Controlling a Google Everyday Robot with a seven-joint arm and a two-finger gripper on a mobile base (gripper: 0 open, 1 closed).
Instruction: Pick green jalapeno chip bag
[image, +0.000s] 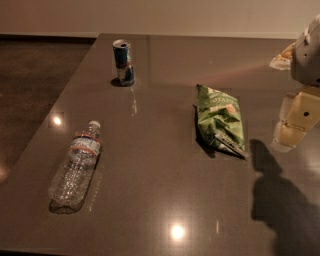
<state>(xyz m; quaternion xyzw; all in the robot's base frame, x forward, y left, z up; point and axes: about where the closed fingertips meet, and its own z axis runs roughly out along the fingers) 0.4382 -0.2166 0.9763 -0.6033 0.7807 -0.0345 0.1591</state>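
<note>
Bag: green jalapeno chip bag (220, 119) lies right of the table (150, 190) centre, long axis far-to-near, silvery end toward the near-right corner.
Arm: gripper (294, 124) above the right edge, clear of the bag; it is fully open.

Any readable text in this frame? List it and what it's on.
"POTATO": white letters on the chip bag; other print there is too blurred to read.
Bottle label: too blurred to read.
Can: unreadable.
Gripper, at the right edge beside the bag: no text.

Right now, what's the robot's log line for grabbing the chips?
green jalapeno chip bag: lying on table, not held | gripper: right of bag, apart from it
</note>
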